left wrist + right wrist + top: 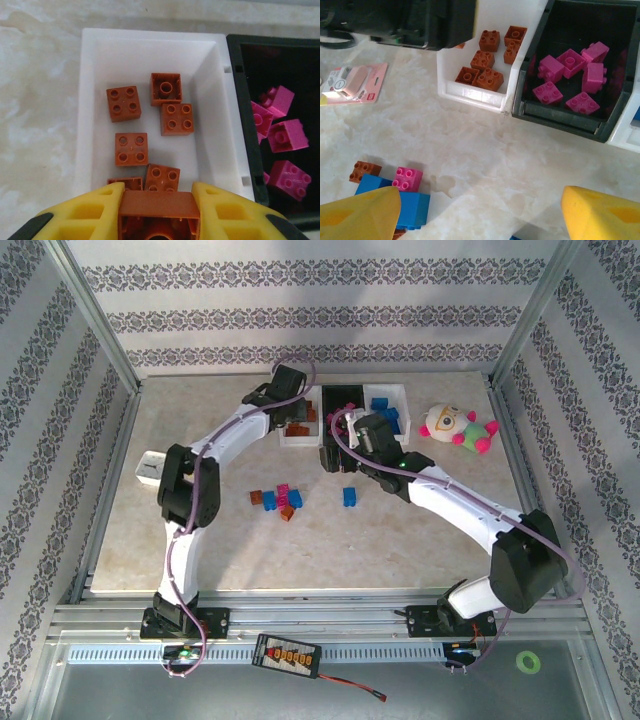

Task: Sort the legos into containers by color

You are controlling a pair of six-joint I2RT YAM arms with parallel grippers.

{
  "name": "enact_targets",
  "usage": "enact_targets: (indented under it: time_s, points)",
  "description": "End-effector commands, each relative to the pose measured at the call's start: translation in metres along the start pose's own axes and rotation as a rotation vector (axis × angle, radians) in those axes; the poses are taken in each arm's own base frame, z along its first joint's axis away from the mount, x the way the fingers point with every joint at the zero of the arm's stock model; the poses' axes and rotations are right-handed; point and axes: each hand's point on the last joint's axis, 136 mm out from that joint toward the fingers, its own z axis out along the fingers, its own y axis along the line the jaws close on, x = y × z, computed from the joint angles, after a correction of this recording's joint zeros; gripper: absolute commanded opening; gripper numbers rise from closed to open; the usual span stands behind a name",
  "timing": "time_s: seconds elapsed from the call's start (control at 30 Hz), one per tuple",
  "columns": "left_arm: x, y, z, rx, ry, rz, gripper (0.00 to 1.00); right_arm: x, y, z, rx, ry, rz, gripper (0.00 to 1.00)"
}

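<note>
Left tool (159,196) clamped on brown brick (159,209) over white bin (92,105); right tool (480,200) apart, empty, just outside bin, above loose bricks (408,178).

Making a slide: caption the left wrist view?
Left gripper holding an orange brick above the white bin of orange bricks, beside the black bin.

The top view looks down from afar; both close wrist views share the white bin (150,52).
</note>
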Motion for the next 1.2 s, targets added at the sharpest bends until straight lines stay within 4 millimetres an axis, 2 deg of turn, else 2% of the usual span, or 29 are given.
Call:
enact_targets:
  time_s: [0.0, 0.07, 0.17, 0.33, 0.47, 0.6, 0.7, 0.83, 1.03, 1.17]
  points:
    - [0.0, -0.002, 0.011, -0.001, 0.036, 0.039, 0.27, -0.007, -0.006, -0.01, 0.01, -0.043, 0.029, 0.84]
    - [-0.002, -0.007, 0.013, 0.011, 0.041, 0.037, 0.36, -0.007, -0.007, -0.013, 0.014, -0.048, 0.028, 0.84]
    - [-0.01, -0.013, 0.007, 0.039, 0.024, 0.037, 0.59, -0.005, -0.009, -0.015, 0.019, -0.045, 0.027, 0.84]
    - [-0.02, -0.02, -0.022, 0.08, -0.015, 0.043, 0.87, 0.008, -0.015, -0.016, 0.044, -0.009, 0.033, 0.84]
    - [-0.017, -0.021, -0.051, 0.124, -0.078, 0.069, 1.0, 0.033, -0.026, -0.011, 0.105, 0.066, 0.074, 0.84]
    - [-0.003, -0.027, -0.079, 0.227, -0.153, 0.142, 0.99, 0.066, -0.037, 0.0, 0.159, 0.159, 0.156, 0.83]
    - [0.02, -0.03, -0.104, 0.301, -0.195, 0.231, 0.99, 0.094, -0.041, 0.009, 0.199, 0.247, 0.19, 0.84]
    - [0.069, -0.031, -0.133, 0.387, -0.214, 0.395, 0.99, 0.122, -0.039, 0.023, 0.225, 0.339, 0.216, 0.84]
    - [0.149, -0.047, -0.176, 0.54, -0.218, 0.663, 0.99, 0.15, -0.038, 0.043, 0.261, 0.431, 0.242, 0.79]
    - [0.175, -0.051, -0.191, 0.603, -0.217, 0.699, 0.99, 0.163, -0.043, 0.053, 0.286, 0.473, 0.234, 0.7]
